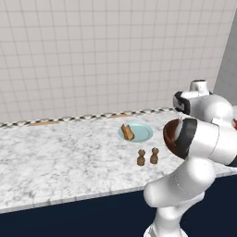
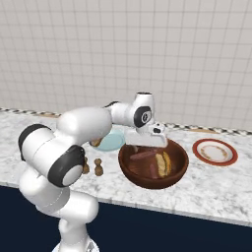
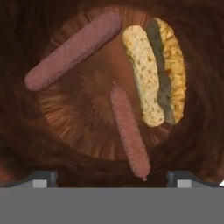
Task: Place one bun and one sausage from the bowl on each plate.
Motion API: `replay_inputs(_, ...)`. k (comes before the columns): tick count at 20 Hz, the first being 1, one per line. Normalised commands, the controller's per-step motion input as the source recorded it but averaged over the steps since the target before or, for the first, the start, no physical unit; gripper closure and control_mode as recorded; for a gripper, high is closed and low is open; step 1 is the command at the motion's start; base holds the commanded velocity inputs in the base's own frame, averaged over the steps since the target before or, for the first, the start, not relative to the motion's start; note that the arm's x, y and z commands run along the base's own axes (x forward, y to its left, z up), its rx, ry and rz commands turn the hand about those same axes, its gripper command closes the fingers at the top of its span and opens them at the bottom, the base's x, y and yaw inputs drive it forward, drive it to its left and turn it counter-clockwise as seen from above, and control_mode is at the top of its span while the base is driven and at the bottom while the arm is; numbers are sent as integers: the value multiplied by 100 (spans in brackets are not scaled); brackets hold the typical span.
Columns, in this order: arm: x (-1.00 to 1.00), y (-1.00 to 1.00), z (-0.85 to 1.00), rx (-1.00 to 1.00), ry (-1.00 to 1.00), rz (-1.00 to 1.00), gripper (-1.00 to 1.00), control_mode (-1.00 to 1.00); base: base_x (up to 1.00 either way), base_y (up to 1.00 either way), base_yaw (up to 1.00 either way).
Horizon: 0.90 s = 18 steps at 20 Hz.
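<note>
Hovering tool point(image 3: 111, 179), jaws apart, over bowl point(image 3: 26, 140)

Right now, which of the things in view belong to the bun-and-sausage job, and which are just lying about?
Job:
bowl
two sausages in it
bun in the bowl
bun on the blue plate
blue plate
red-rimmed plate
gripper, above the bowl

Lying about:
two brown shakers

Grainy wooden bowl point(image 3: 26, 131), marble counter point(image 1: 55, 157)
</note>
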Motion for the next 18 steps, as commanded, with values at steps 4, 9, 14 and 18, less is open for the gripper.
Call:
replay_inputs(4,-99,-1,-52,-35,0,53,-100,-100,0,0,0)
replay_inputs(9,-31,-8,-10,8,-6,29,-100,-100,0,0,0)
replay_inputs(14,47,-21,2,38,-1,0,-100,-100,0,0,0)
replay_inputs(18,38,-3,-4,9,0,0,-100,-100,0,0,0)
